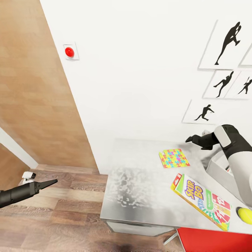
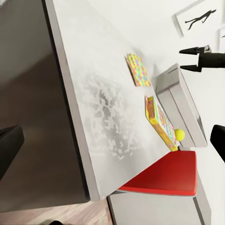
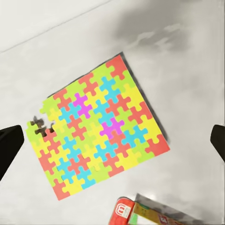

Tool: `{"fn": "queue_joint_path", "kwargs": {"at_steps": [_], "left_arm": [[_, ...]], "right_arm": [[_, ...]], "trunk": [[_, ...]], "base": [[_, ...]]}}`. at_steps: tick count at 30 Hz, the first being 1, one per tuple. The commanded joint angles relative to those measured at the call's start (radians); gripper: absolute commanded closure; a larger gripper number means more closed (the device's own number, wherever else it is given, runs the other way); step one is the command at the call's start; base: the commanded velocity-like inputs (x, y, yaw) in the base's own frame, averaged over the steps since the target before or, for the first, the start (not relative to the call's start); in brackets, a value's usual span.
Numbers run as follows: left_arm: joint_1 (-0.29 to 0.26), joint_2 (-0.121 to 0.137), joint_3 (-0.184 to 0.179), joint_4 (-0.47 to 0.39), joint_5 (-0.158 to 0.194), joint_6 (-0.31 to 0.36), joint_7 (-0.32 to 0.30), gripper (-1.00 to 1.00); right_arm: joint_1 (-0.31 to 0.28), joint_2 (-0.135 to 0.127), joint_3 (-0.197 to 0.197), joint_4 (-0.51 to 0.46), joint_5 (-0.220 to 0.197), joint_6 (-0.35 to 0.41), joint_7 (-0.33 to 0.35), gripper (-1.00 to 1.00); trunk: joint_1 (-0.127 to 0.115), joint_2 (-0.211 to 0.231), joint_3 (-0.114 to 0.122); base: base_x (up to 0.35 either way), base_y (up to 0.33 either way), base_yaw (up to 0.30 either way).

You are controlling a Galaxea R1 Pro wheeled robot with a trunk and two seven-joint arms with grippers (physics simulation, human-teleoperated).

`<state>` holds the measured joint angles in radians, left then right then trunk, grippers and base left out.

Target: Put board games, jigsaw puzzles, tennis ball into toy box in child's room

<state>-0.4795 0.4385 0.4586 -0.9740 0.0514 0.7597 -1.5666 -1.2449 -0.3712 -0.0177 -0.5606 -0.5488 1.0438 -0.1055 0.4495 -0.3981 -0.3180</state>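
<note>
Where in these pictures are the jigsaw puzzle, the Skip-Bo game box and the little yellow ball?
jigsaw puzzle (image 3: 101, 131): right wrist view, middle of its patterned face.
Skip-Bo game box (image 1: 203, 201): head view, centre of the printed lid.
tennis ball (image 1: 245, 215): head view, on its visible yellow-green surface at the picture's right edge.

Table (image 2: 101, 108) carries jigsaw puzzle (image 2: 138, 70), board game (image 2: 161, 123), tennis ball (image 2: 179, 135), toy box (image 2: 180, 101); right claw (image 2: 183, 59) spread above.
</note>
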Motion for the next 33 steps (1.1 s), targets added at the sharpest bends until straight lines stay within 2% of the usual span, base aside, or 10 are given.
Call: {"fn": "queue_joint_path", "kwargs": {"at_steps": [1, 13, 26, 33], "left_arm": [[-0.001, 0.0, 0.0, 0.0, -0.001, 0.011, -0.004, -1.0], [-0.001, 0.0, 0.0, 0.0, -0.001, 0.01, -0.004, -1.0], [-0.001, -0.001, 0.0, 0.0, -0.001, 0.01, -0.004, -1.0], [-0.001, -0.001, 0.0, 0.0, -0.001, 0.01, -0.004, -1.0]], "right_arm": [[-0.001, -0.002, -0.002, -0.001, -0.012, 0.003, -0.01, -1.0], [-0.001, -0.018, -0.002, -0.005, -0.013, 0.003, 0.003, -1.0], [-0.001, -0.024, -0.002, -0.005, -0.012, 0.003, 0.033, -1.0], [-0.002, -0.024, -0.003, -0.008, -0.011, 0.003, 0.036, -1.0]], "trunk": [[0.001, -0.002, -0.003], [0.001, -0.002, -0.023], [0.001, -0.002, -0.044], [0.001, -0.002, -0.048]], "base": [[0.0, 0.0, 0.0], [0.0, 0.0, 0.0], [0.0, 0.0, 0.0], [0.0, 0.0, 0.0]]}}
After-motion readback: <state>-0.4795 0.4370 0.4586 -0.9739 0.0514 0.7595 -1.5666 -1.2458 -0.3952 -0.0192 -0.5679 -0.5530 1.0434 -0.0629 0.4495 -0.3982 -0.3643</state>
